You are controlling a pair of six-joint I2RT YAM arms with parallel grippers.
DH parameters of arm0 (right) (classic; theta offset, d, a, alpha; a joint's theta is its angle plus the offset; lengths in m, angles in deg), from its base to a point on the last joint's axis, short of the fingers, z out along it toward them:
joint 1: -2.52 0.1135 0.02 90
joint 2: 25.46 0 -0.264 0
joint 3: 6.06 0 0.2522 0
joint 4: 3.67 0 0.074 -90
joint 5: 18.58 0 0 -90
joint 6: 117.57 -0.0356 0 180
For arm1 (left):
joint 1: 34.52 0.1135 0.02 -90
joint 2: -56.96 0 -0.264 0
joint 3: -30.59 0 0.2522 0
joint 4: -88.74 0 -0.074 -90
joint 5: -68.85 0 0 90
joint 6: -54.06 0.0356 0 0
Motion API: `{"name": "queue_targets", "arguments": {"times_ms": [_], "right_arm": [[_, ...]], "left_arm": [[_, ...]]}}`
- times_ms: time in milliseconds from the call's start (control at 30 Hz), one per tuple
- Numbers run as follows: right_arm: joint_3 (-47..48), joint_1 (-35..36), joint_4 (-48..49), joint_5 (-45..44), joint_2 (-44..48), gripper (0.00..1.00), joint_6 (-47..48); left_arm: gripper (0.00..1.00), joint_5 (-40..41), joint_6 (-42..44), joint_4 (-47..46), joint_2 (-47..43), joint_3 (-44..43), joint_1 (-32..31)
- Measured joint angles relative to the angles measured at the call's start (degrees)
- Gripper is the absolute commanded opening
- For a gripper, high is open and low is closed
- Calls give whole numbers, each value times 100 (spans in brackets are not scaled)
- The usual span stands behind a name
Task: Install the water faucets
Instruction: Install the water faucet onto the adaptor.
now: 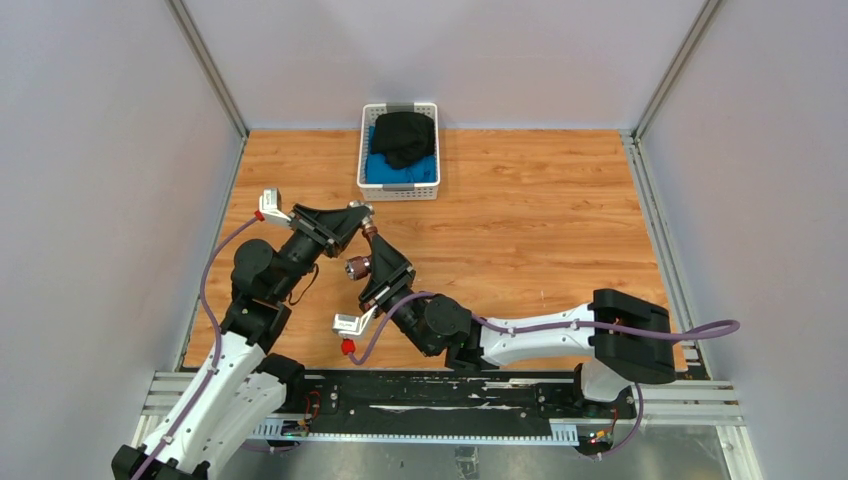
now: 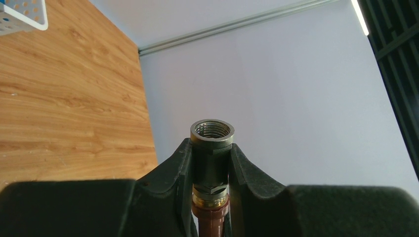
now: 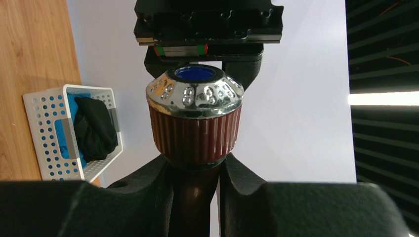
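Top cam sits high behind the arms [image 1: 530, 335], looking down on the whole table [image 1: 540, 220]. Wrist cams peer out close between their fingers [image 2: 170, 170], rolled sideways. All three catch the basket [image 1: 399, 192].

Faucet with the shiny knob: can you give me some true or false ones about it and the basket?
The left tool grips the threaded end of the faucet. True.
The white basket holds black cloth and blue cloth. True.
The knob has a red middle. False: its middle is blue.
The faucet lies in the basket. False: the left tool and the right tool hold it between them, away from the basket.
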Motion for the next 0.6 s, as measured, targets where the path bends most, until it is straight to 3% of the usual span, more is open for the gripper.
{"name": "queue_targets", "arguments": {"times_ms": [367, 600], "right_arm": [[181, 4, 883, -170, -501, 0, -474], [251, 20, 876, -223, -490, 0, -1438]], "left_arm": [[0, 114, -127, -470, 0, 236, 55], [0, 203, -299, -879, -52, 511, 59]]}}
